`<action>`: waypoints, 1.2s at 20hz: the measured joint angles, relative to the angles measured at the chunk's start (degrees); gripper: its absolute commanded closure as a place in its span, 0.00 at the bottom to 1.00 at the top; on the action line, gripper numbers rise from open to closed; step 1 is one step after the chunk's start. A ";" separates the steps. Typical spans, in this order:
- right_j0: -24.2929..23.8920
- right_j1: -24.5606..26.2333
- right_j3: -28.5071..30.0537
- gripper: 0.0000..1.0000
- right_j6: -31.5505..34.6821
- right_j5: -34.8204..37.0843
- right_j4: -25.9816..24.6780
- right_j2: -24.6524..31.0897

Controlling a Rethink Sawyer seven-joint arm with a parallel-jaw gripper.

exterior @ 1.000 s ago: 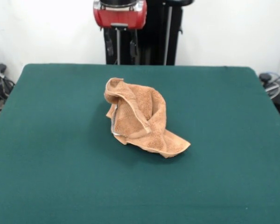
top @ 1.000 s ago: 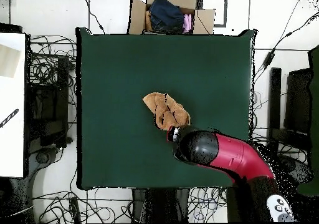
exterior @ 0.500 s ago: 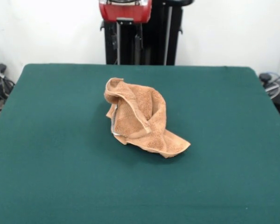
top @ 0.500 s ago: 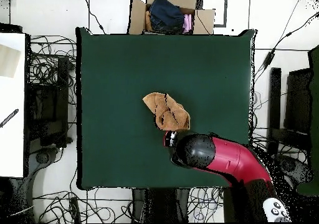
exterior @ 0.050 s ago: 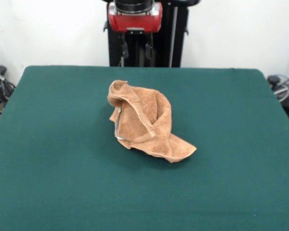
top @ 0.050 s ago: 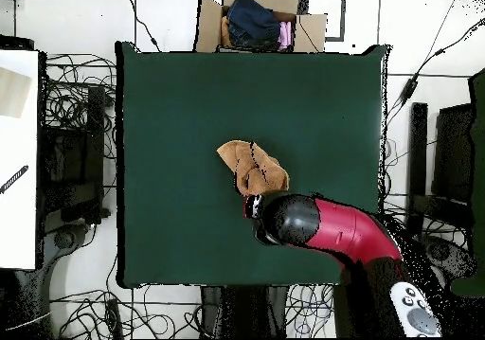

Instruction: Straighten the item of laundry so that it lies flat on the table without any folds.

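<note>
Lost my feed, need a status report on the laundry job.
Gripper raised behind the towel, empty, jaws open. Towel crumpled mid-table, untouched. Nothing in the way.

Front view: bright, even, diffuse light. White wall near washed out, no hard glare. Towel casts soft, short shadow on table toward 7 o'clock and beneath its lower edge; folds shaded inside. Terry texture sharp; no motion blur. Arm at 12 o'clock shows small specular highlights on red shell.

Overhead view: flatter, slightly dimmer; table uniformly dark. Glossy highlight on arm's black dome. Towel detail coarse, softer than front view. Edges ragged, with black gaps and speckles.
</note>
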 measured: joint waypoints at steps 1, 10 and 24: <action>0.15 0.32 -0.28 0.00 0.00 0.07 -0.03 0.00; 2.03 5.09 -5.32 0.00 0.00 1.48 -2.29 0.00; 2.39 10.33 -11.26 0.00 0.00 5.16 -2.66 0.01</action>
